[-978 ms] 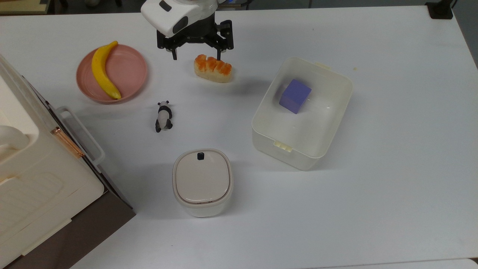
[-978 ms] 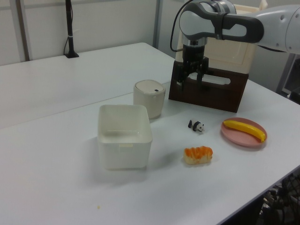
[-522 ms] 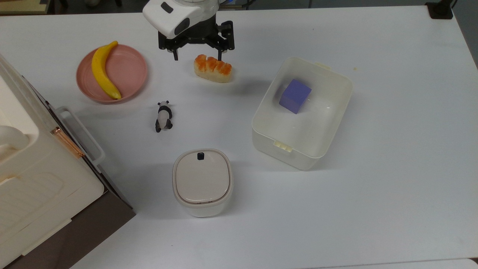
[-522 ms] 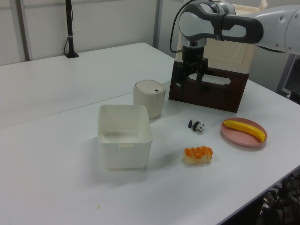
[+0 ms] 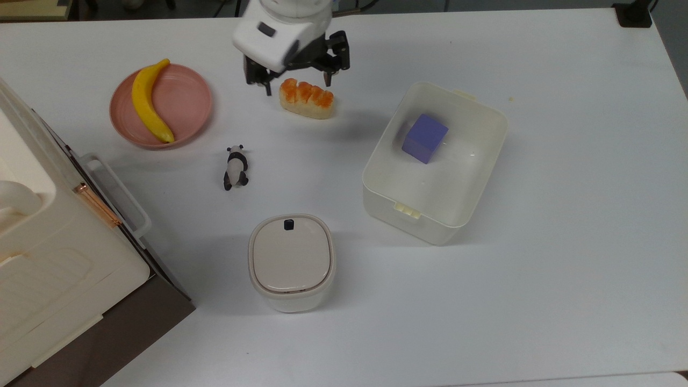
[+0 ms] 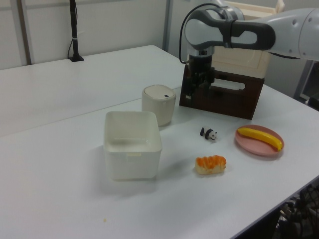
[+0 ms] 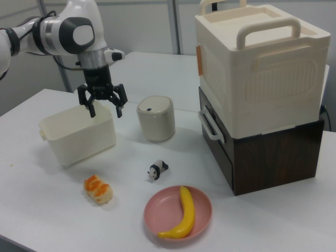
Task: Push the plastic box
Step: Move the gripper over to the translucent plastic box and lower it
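Note:
The plastic box (image 5: 430, 228) is a lidless cream-white tub standing right of centre in the top view, with a purple cube (image 5: 424, 138) inside it. The box also appears in the left view (image 6: 132, 164) and the right view (image 7: 79, 139). My gripper (image 5: 296, 86) hangs open and empty in the air, up and to the left of the box in the top view, over an orange-topped bread piece (image 5: 306, 98). The gripper (image 6: 200, 85) is well clear of the table, and in the right view the gripper (image 7: 105, 112) lines up with the box's far rim.
A pink plate (image 5: 188, 102) holds a banana (image 5: 150, 102). A toy panda (image 5: 235, 167) lies mid-table. A small lidded container (image 5: 291, 262) stands near the front. A big cream case (image 5: 54, 258) on a brown base fills the top view's left edge.
The gripper has shifted toward the top view's right, nearer the box, and turned slightly. The box and the other objects have not moved.

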Motion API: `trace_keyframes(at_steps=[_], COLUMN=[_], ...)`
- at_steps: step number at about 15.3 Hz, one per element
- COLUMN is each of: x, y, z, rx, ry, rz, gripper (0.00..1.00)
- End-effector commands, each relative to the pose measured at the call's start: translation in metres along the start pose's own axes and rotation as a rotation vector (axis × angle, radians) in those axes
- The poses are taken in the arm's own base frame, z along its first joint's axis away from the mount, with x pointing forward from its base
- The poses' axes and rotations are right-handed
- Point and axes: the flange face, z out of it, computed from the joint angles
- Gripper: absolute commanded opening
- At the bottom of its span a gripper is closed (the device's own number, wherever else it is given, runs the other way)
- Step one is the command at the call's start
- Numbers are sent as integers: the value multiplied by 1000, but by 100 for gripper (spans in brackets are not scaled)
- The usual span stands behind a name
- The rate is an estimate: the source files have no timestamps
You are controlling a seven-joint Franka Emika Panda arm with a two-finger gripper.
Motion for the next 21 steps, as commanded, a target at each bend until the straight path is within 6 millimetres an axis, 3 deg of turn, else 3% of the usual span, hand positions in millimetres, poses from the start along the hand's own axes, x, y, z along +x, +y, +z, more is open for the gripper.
trace_keyframes(at_steps=[1,5,11,17,19,21], x=[0,3,39,59,70,77], y=[-30,-40,-118,-154,-178,-183], z=[15,21,68,87,93,100], rx=[24,43,-17,-54,-70,-82], ry=[-32,-32,-77,-31,-2,26], rz=[-371,-691,-832,-805,-757,-721], gripper=[100,100,100,100,100,100])
